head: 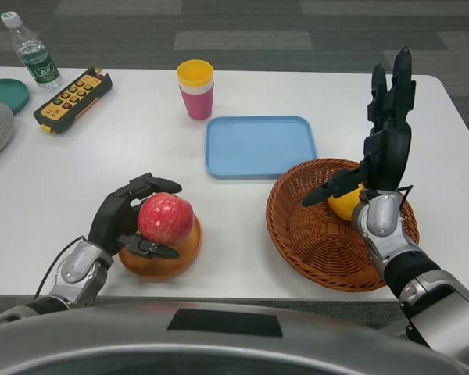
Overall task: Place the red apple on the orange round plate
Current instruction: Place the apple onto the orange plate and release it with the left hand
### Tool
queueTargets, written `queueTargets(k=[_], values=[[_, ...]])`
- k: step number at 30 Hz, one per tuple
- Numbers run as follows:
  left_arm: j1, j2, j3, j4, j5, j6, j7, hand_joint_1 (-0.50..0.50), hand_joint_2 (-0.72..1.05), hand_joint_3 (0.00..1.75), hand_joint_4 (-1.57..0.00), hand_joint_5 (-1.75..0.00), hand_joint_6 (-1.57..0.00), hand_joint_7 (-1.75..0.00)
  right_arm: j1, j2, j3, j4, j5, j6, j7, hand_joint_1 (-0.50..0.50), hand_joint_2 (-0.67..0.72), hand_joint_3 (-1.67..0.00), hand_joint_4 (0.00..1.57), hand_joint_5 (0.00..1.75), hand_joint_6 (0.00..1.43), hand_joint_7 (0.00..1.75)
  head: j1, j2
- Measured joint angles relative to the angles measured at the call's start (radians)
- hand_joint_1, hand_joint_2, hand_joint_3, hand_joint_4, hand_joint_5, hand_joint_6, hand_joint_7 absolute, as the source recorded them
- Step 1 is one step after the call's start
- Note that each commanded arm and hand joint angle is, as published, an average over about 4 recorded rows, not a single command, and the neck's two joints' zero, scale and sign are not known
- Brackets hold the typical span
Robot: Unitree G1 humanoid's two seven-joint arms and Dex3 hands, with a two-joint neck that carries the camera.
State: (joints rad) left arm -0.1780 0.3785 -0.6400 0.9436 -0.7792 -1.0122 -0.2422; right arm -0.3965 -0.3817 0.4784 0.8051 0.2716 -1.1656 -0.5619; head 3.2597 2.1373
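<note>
The left hand (129,223) is wrapping its black fingers around the red apple (166,219), thumb low in front and the other fingers curled over the top and far side, and it is holding the fruit right on the orange round plate (162,259), which is showing beneath and just to the inner side of the hand. The apple is looking firm, rounded and smooth-skinned, probably of middling weight and a little slippery, so a hold across its widest part from opposite sides is likely the safest, and letting go gently should be keeping it from rolling off the shallow plate. The task is appearing nearly done, with only the release left. Across from this hand, the right hand (379,160) is standing upright with fingers spread and holding nothing, hovering over the brown wicker basket (297,226), where a yellow fruit (345,203) is lying partly hidden behind the palm. Beyond the left hand, the white table (78,172) is looking smooth and hard; farther out a blue tray (259,145) is lying flat, then stacked yellow and pink cups (196,90), a yellow-and-black remote (73,99), a clear water bottle (31,51) and a teal dish (6,94). Past the table edge, grey carpet (242,31) is covering the floor.
</note>
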Motion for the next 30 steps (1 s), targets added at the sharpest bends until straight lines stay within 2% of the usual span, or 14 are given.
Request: queueTargets(k=[5, 8, 10, 14, 17, 22, 26, 30], values=[[0.035, 0.027, 0.122, -0.021, 0.09, -0.001, -0.001, 0.5, 0.52, 0.02, -1.46, -1.75, -0.84, -1.06, -0.001, 0.0, 0.002, 0.0, 0.0, 0.0, 0.0, -0.17, 0.66, 0.0, 0.09, 0.0, 0.0, 0.0, 0.01, -0.002], [0.045, 0.043, 0.143, -0.04, 0.101, -0.001, 0.0, 0.5, 0.56, 0.09, -1.46, -1.75, -0.84, -1.12, -0.001, 0.0, 0.004, 0.0, 0.0, 0.0, 0.0, -0.17, 0.66, 0.0, 0.09, 0.0, 0.0, 0.0, 0.016, 0.001], [0.048, 0.052, 0.148, -0.046, 0.109, -0.001, 0.0, 0.5, 0.6, 0.07, -1.46, -1.75, -0.84, -1.12, -0.001, 0.0, 0.006, 0.0, 0.0, 0.0, 0.0, -0.17, 0.66, 0.0, 0.09, 0.0, 0.0, 0.0, 0.019, 0.001], [0.058, 0.06, 0.16, -0.049, 0.132, -0.001, -0.001, 0.5, 0.58, 0.04, -1.46, -1.75, -0.84, -1.12, -0.001, 0.0, 0.008, 0.0, 0.0, 0.0, 0.0, -0.17, 0.66, 0.0, 0.09, 0.0, 0.0, 0.0, 0.022, 0.002], [0.058, 0.06, 0.157, -0.048, 0.152, 0.002, -0.001, 0.5, 0.52, 0.0, -1.46, -1.75, -0.85, -1.12, -0.001, 0.0, 0.009, 0.0, 0.0, 0.0, 0.0, -0.17, 0.66, 0.0, 0.09, 0.0, 0.0, 0.0, 0.022, 0.001], [0.05, 0.058, 0.113, -0.031, 0.156, 0.017, -0.002, 0.5, 0.6, 0.02, -1.46, -1.75, -0.86, -1.12, -0.001, 0.0, 0.01, 0.0, 0.001, 0.0, 0.0, -0.17, 0.66, 0.0, 0.09, 0.0, 0.0, 0.0, 0.02, 0.0], [0.032, 0.041, 0.078, 0.011, 0.139, 0.029, -0.003, 0.5, 0.6, 0.0, -1.46, -1.75, -0.86, -1.12, -0.001, 0.0, 0.01, 0.0, 0.001, 0.0, 0.0, -0.17, 0.65, 0.0, 0.1, 0.0, 0.0, 0.0, 0.018, -0.003], [0.01, 0.023, 0.062, 0.053, 0.135, 0.035, -0.003, 0.5, 0.58, 0.07, -1.46, -1.75, -0.85, -1.08, -0.001, 0.0, 0.01, 0.0, 0.003, 0.0, 0.0, -0.17, 0.66, 0.0, 0.09, 0.0, 0.0, 0.0, 0.013, -0.003]])
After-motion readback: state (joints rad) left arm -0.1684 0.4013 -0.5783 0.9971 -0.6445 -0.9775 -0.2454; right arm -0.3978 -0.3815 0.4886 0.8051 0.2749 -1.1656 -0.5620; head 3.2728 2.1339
